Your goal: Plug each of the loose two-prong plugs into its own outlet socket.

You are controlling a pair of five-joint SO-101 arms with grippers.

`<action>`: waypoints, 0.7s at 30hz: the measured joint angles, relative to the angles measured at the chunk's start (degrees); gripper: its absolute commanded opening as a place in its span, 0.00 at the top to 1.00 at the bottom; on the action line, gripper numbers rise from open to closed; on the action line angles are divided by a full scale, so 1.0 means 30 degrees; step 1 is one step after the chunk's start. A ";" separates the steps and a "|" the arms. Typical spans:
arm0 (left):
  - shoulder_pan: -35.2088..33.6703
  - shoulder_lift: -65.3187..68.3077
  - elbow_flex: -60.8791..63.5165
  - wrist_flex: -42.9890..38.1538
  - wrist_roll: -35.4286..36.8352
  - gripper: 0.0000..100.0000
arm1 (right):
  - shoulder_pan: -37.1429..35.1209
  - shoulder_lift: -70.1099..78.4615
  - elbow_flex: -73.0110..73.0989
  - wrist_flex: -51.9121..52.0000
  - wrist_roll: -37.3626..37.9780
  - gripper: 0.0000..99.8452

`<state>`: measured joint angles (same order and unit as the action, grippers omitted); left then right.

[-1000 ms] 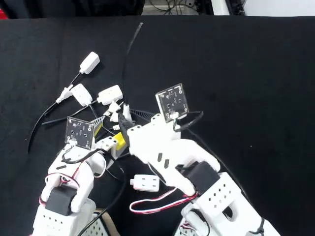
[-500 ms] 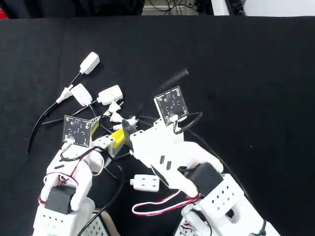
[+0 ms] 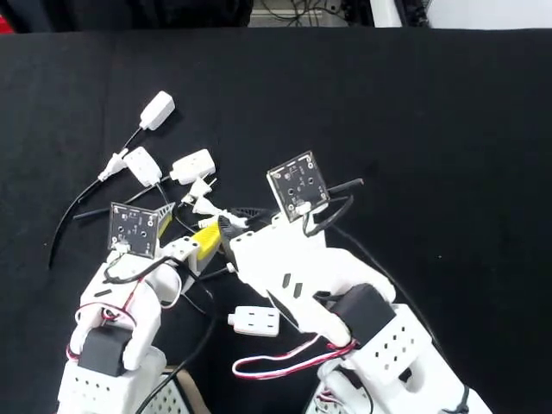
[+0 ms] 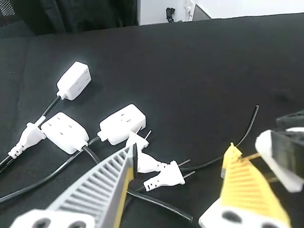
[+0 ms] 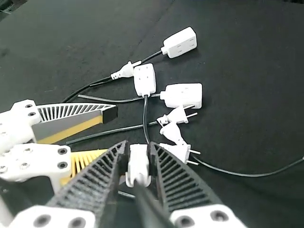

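My right gripper point(image 5: 138, 147) is shut on a white two-prong plug point(image 5: 137, 166), whose black cord point(image 3: 343, 185) trails off to the right across the table. Just beyond it lie three loose plugs point(image 5: 175, 133) and, behind them, three white outlet sockets point(image 5: 182, 95) point(image 5: 145, 78) point(image 5: 179, 42). My left gripper point(image 4: 182, 149) stands open close beside the right one, with two loose plugs point(image 4: 165, 176) on the cloth between its fingers. In the high view both grippers point(image 3: 191, 226) point(image 3: 231, 226) meet below the cluster of sockets point(image 3: 192, 165).
A fourth white socket point(image 3: 256, 321) lies on the black cloth near the arms' bases. Another plug point(image 3: 113, 165) with a black cord lies left of the cluster. Black cords cross under the grippers. The table's right half is bare black cloth.
The free end of the black cord has swung from the far middle of the table round to the right. The right arm has shifted slightly right with the plug held.
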<state>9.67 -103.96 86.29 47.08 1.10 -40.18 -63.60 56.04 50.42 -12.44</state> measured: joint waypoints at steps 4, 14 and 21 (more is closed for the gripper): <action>0.0000 0.0000 0.0000 0.0000 -0.0117 0.71 | 0.1319 0.0088 -0.0117 0.0059 0.0674 0.99; -0.2960 0.0000 -0.0029 0.4366 -0.4132 0.71 | 0.4103 0.6945 -0.2022 0.2374 0.3370 0.99; -0.7853 -0.0029 -0.0029 0.8088 -0.6242 0.71 | 0.5187 0.9553 0.1319 -0.2168 0.4366 0.99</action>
<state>-13.89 -104.04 86.20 71.34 -17.63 -24.62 -34.95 60.00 43.91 0.66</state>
